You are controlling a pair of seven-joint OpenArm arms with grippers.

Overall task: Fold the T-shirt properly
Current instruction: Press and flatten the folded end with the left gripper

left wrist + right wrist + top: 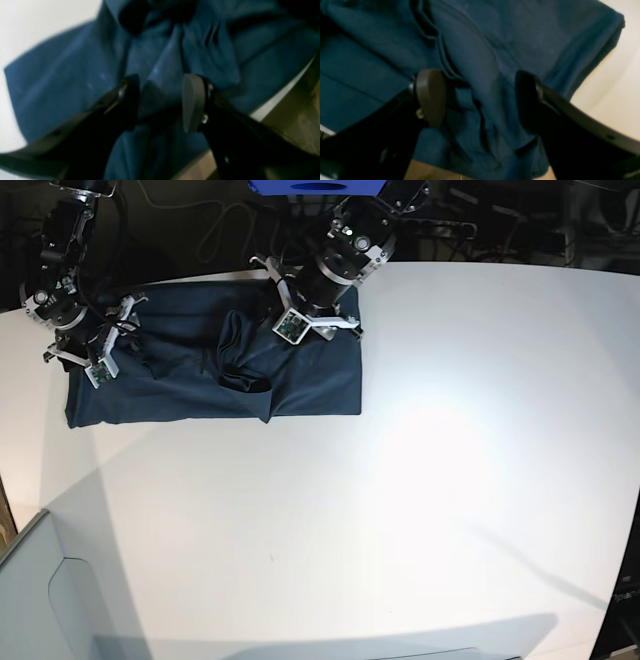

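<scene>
The dark navy-teal T-shirt (310, 380) lies bunched in a long band at the table's far left, with a raised rumple near its middle. My left gripper (298, 323) hovers over the shirt's back right part. In the left wrist view it (161, 85) is open, its fingers straddling a ridge of the T-shirt (50, 82). My right gripper (103, 352) is over the shirt's left end. In the right wrist view it (477, 80) is wide open astride a raised fold of the T-shirt (532, 37), and the pads are not pressing on the fold.
The white table (430, 480) stretches to the right and front of the shirt. A grey box (40, 600) stands at the front left corner. Cables and a blue object (315, 185) sit behind the table. The table's edge (275, 102) runs close to the shirt.
</scene>
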